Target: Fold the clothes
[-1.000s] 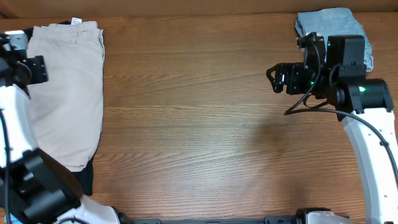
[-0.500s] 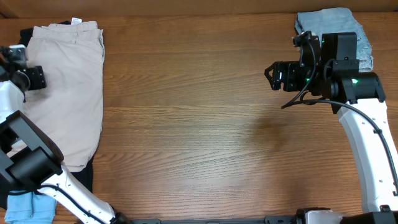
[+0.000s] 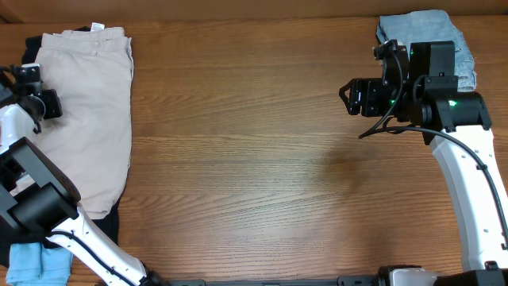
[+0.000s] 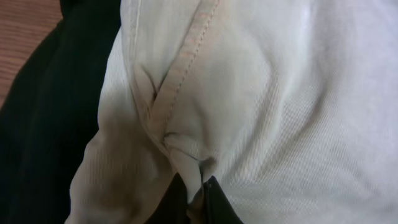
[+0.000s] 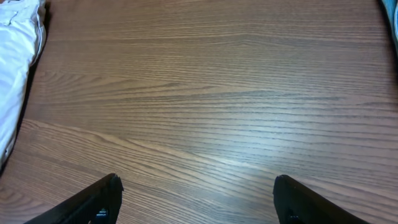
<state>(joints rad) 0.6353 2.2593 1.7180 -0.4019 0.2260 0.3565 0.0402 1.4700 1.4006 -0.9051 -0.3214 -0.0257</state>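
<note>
The beige khaki shorts (image 3: 87, 111) lie folded lengthwise along the table's left side, waistband at the far end. My left gripper (image 3: 49, 102) sits at their left edge, shut on a pinched fold of the beige cloth. In the left wrist view the shorts (image 4: 280, 93) fill the picture, with a stitched seam bunched just above my left gripper (image 4: 199, 194). My right gripper (image 3: 347, 96) hangs open over bare wood at the right, far from the shorts. In the right wrist view my right gripper (image 5: 198, 198) has nothing between its fingers, and the shorts' edge (image 5: 15, 37) shows at the far left.
A black garment (image 4: 43, 112) lies under the shorts and pokes out at their near end (image 3: 111, 226). A folded light-blue denim garment (image 3: 432, 32) sits at the back right behind the right arm. Light-blue cloth (image 3: 32, 262) lies at the front left corner.
My left gripper has moved toward the shorts' left edge and shut on a fold of them. The right arm has held its place, its fingers narrowing slightly.
</note>
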